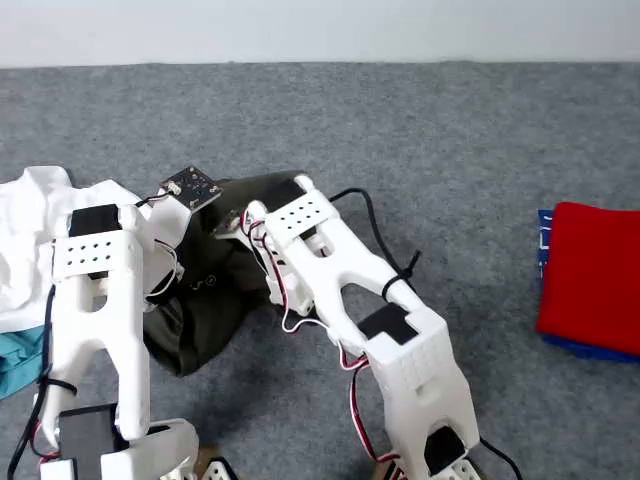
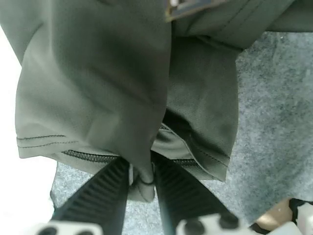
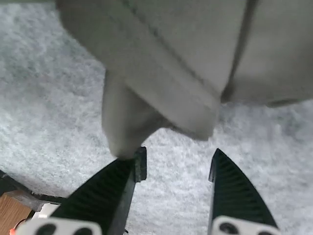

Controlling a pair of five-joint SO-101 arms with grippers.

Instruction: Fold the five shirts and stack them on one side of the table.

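Being catalogued: one dark olive shirt (image 1: 200,320), crumpled, lying between the two arms toward the seven o'clock part of the bench (image 1: 450,150).

- **Left claw:** A fold near the shirt's stitched hem is being pinched by the left claw (image 2: 142,180), whose jaws are being pressed almost together on the cloth.
- **Right claw:** The right claw (image 3: 178,157) is being held partly open. A hanging corner of the same shirt is being brushed by one fingertip (image 3: 140,164), but nothing is being gripped there.
- **Handling, as judged:** The fabric is being read as light, thin and limp, with no stiffness to hold a shape. It is likely to sag and bunch when lifted from one point, and a shallow pinch may be slipped out of.
- **Where to take hold:** Two spread points along a hem or at the shoulders are being recommended, each on a doubled edge.
- **Other stock:** A folded red shirt (image 1: 595,275) is lying on a blue shirt (image 1: 545,235) at three o'clock. A white shirt (image 1: 30,230) is at nine o'clock and a teal shirt (image 1: 15,365) at eight o'clock.
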